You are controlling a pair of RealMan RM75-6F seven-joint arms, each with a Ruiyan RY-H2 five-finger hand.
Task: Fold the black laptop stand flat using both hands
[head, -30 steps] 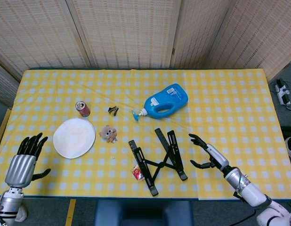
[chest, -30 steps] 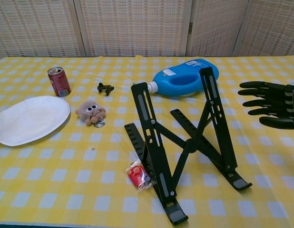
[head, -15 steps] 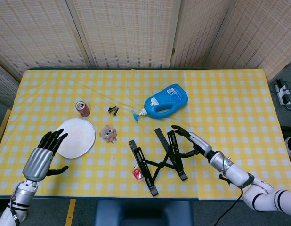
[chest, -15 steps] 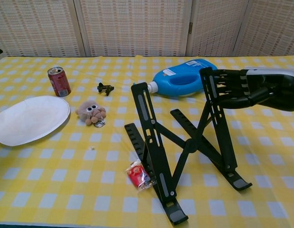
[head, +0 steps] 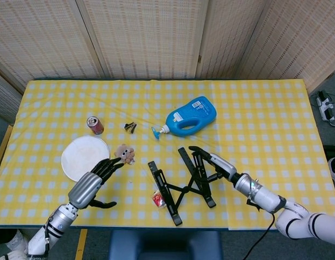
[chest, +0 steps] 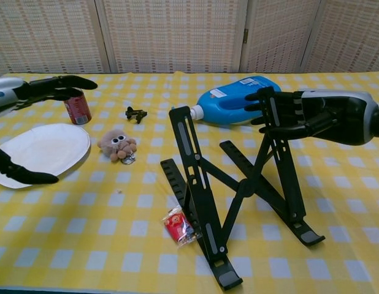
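Observation:
The black laptop stand [head: 181, 184] [chest: 238, 190] stands unfolded in an X shape near the table's front edge. My right hand [head: 213, 161] [chest: 300, 115] is at the top of the stand's right rail. Its fingers [chest: 260, 110] are stretched out behind the rail and lie against it, without closing round it. My left hand [head: 94, 184] [chest: 30, 90] hovers with spread fingers over the near right edge of the white plate [head: 81, 154] [chest: 36, 153]. It is well left of the stand and holds nothing.
A blue detergent bottle [head: 192, 115] [chest: 235, 101] lies behind the stand. A red can [head: 95, 125] [chest: 76, 105], a black clip [head: 130, 127] [chest: 135, 113] and a small plush toy [head: 124, 153] [chest: 119, 144] sit to the left. A red packet [head: 158, 199] [chest: 178, 225] lies by the stand's left foot.
My right hand has moved left from open table to the top of the stand's right rail. My left hand has come in from the front left corner, rightwards over the plate's edge.

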